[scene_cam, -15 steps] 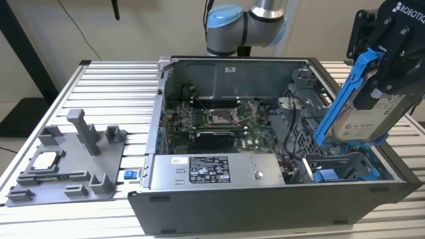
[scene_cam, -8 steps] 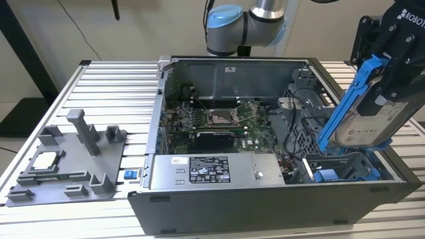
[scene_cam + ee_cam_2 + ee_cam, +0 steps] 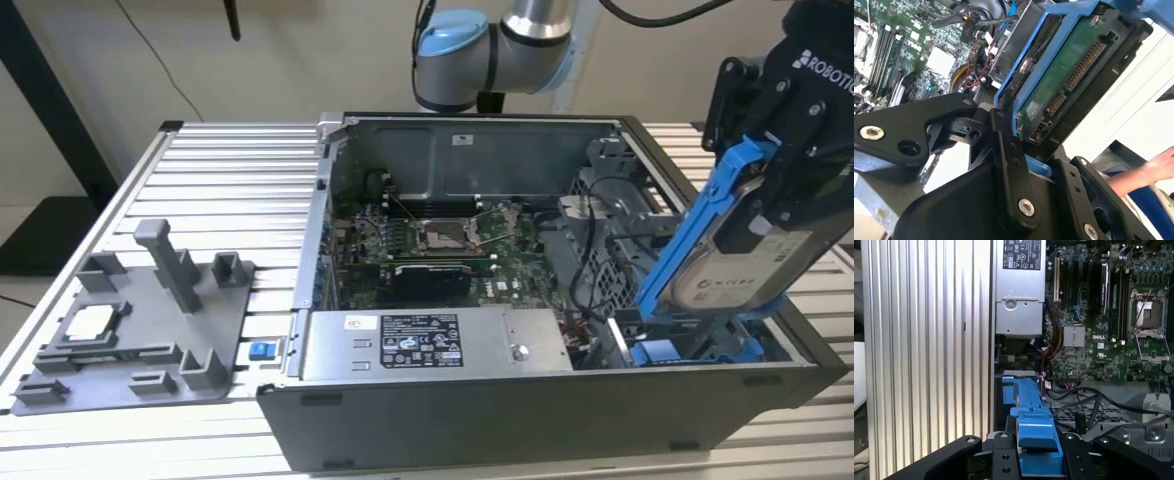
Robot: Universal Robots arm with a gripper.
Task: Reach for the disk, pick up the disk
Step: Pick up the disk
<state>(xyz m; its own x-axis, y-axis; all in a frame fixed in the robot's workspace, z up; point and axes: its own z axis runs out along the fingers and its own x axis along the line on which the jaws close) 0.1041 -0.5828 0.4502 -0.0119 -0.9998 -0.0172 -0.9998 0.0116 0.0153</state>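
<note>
Standing steeply on end, the disk (image 3: pixel 731 270) is running its long axis from 7 toward 1 o'clock above the computer case (image 3: pixel 534 415); the gripper (image 3: pixel 787 185) is clenching it, descending from 1 o'clock.

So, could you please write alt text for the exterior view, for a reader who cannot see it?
A robot gripper holds the disk, in its blue bracket, tilted above the open computer case at the exterior view's right. The case sits on a ribbed metal table, with a grey fixture tray to its left.
</note>
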